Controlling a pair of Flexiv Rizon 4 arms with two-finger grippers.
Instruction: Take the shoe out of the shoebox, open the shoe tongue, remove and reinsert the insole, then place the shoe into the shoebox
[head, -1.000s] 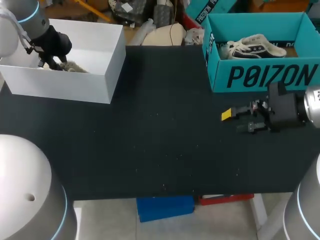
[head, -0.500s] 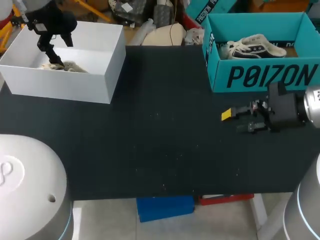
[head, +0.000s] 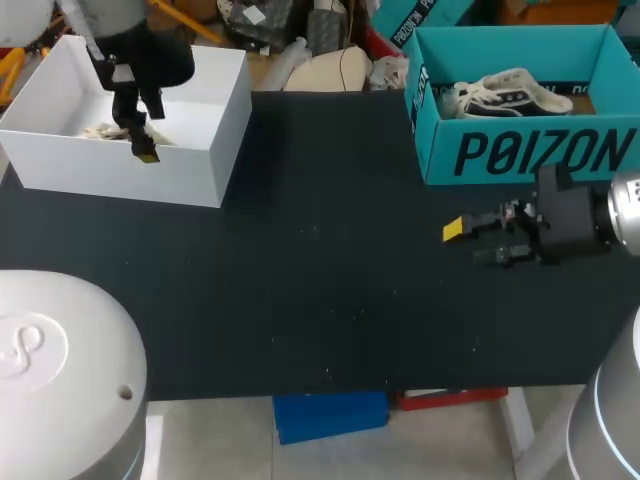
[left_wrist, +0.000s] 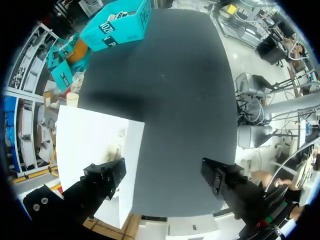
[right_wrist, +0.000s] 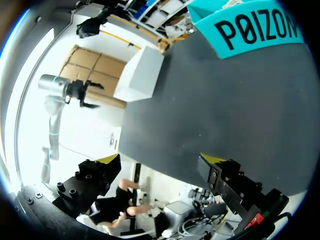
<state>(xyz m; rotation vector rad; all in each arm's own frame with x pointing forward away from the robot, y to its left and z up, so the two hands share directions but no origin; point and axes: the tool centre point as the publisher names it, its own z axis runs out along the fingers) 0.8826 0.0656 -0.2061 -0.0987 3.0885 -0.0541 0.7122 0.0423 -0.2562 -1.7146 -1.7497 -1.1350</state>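
Lifting from the white box (head: 120, 178), my left gripper (head: 140, 145) now hangs spread and empty over its front wall, my right gripper (head: 468, 243) sits spread near the teal box (head: 440, 150), which holds the shoe (head: 505, 92).

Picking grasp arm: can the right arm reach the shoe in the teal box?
Probably yes, but only from above: the front wall of the teal box stands between the open right gripper and the shoe. The box top is open, nothing covers the shoe.

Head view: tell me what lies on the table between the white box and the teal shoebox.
Nothing but bare black table lies between the white box and the teal shoebox, as the head view shows.
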